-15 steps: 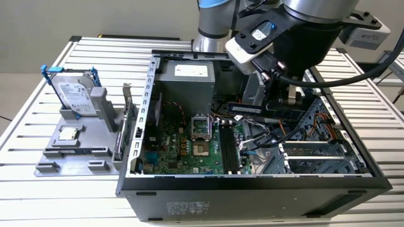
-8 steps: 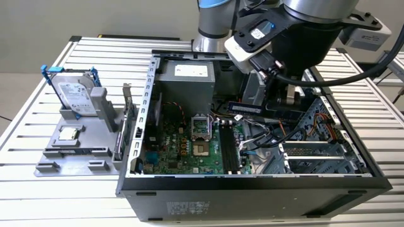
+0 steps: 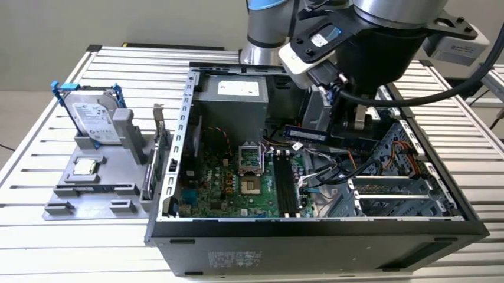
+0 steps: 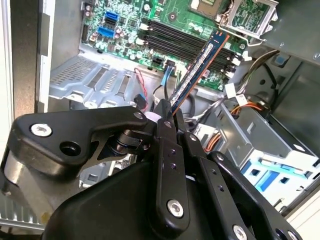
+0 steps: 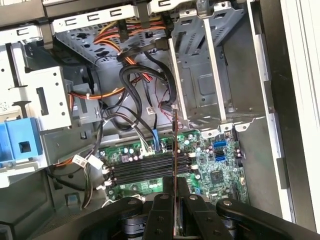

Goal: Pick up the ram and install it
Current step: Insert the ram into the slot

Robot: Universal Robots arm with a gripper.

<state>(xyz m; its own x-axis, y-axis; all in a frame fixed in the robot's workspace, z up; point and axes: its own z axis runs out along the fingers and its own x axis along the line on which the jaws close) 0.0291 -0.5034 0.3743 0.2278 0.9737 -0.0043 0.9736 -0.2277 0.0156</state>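
The ram [image 3: 307, 134] is a long, narrow blue board, held over the inside of the open computer case [image 3: 315, 227]. My gripper [image 3: 352, 131] is shut around the middle of it. In the second wrist view the ram [image 4: 200, 62] runs out from my gripper [image 4: 167, 114] towards the black memory slots [image 4: 182, 39], above them and apart from them. In the first wrist view the ram [image 5: 175, 145] shows edge-on, crossing over the slots [image 5: 142, 167] from my gripper [image 5: 175, 192]. The slots [image 3: 285, 186] lie on the green motherboard [image 3: 228, 188].
A grey tray [image 3: 94, 188] at the exterior view's left holds a silver hard drive [image 3: 93, 121] with blue rails and a small square chip [image 3: 85, 167]. Inside the case are a power supply [image 3: 236, 97], loose cables [image 5: 130, 90] and a metal drive cage [image 3: 393, 188].
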